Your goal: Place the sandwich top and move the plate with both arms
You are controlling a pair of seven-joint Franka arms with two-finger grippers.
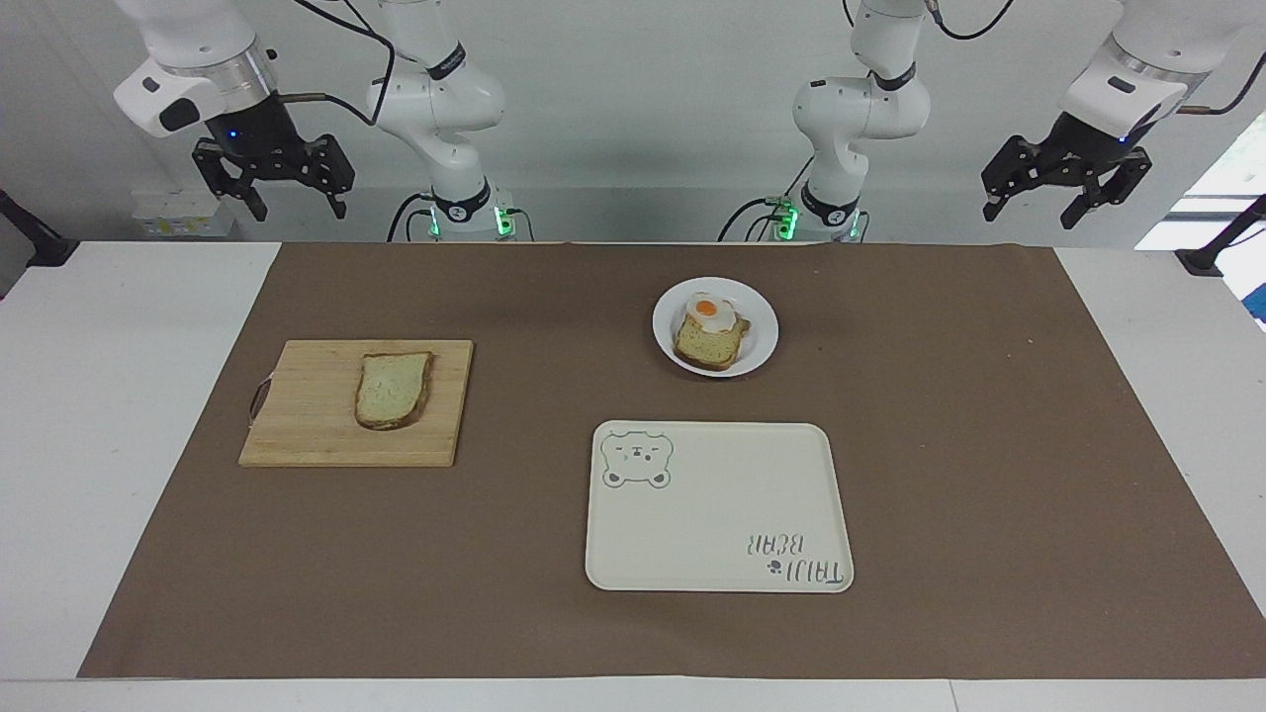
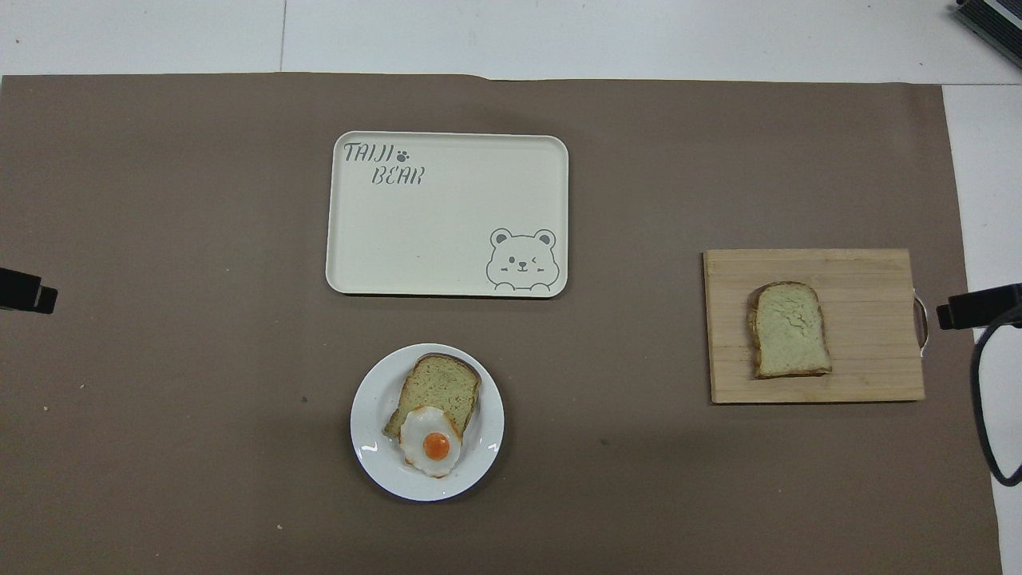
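The sandwich top point(image 1: 393, 389), a plain slice with a dark crust, lies flat on a wooden cutting board point(image 1: 307, 420) toward the right arm's end; it also shows in the overhead view point(image 2: 789, 329). The small white plate point(image 1: 667, 341) holds a bread slice with a fried egg point(image 1: 708, 311), nearer the robots; its rim shows in the overhead view point(image 2: 367, 451). My right gripper point(image 1: 297, 210) hangs open and empty, high above the table's right-arm end. My left gripper point(image 1: 1031, 216) hangs open and empty, high above the left-arm end. In the overhead view only their tips show.
A cream bear-print tray point(image 1: 719, 514) lies empty, farther from the robots than the plate; it also shows in the overhead view point(image 2: 447, 216). A brown mat point(image 1: 940, 445) covers the table's middle. The board point(image 2: 862, 379) has a handle at its outer end.
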